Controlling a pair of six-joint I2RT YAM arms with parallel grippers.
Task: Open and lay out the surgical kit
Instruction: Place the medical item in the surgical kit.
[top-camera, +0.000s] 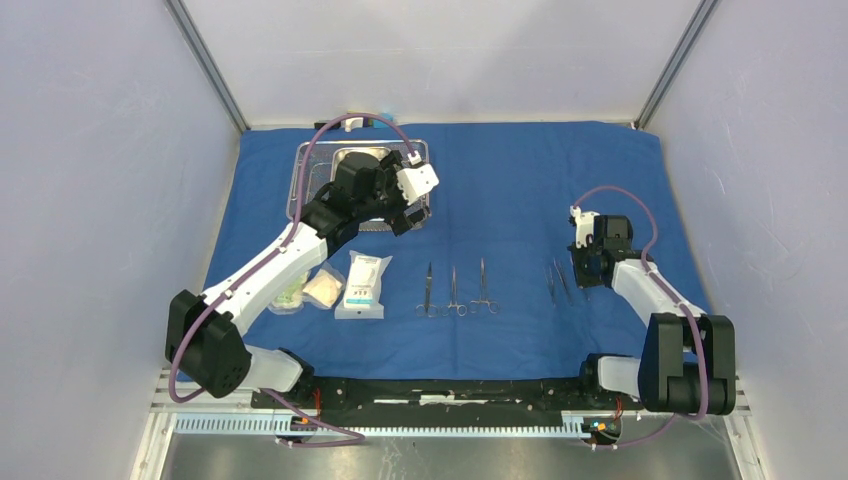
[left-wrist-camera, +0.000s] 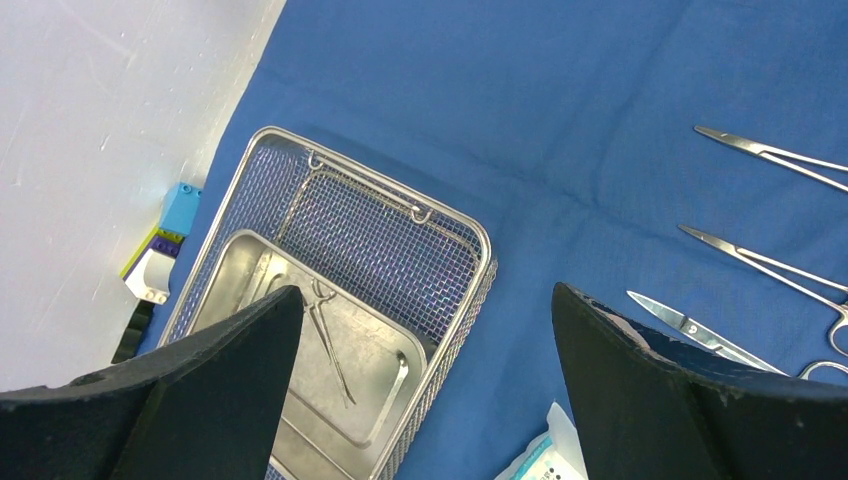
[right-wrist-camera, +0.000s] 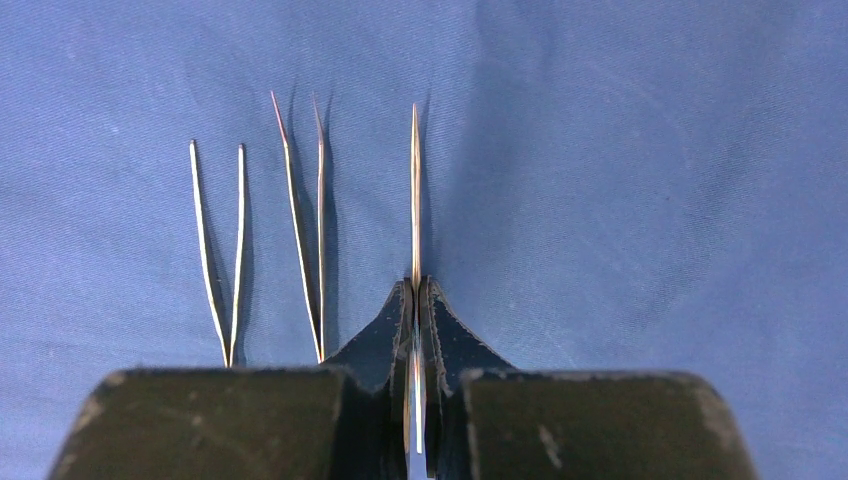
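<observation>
green packet (top-camera: 287, 297) half under left arm (top-camera: 272, 262)

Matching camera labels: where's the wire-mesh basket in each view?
Top external: wire-mesh basket upper left on the blue cloth, partly under the left arm.
Left wrist: centre-left, steel pan inside it.
Right wrist: not in it.
Shared landmark: the blue cloth, in all three.

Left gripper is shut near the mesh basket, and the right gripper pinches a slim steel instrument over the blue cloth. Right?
The left gripper is open, fingers wide apart in the left wrist view, near the mesh basket; the right gripper pinches the slim steel instrument.
</observation>
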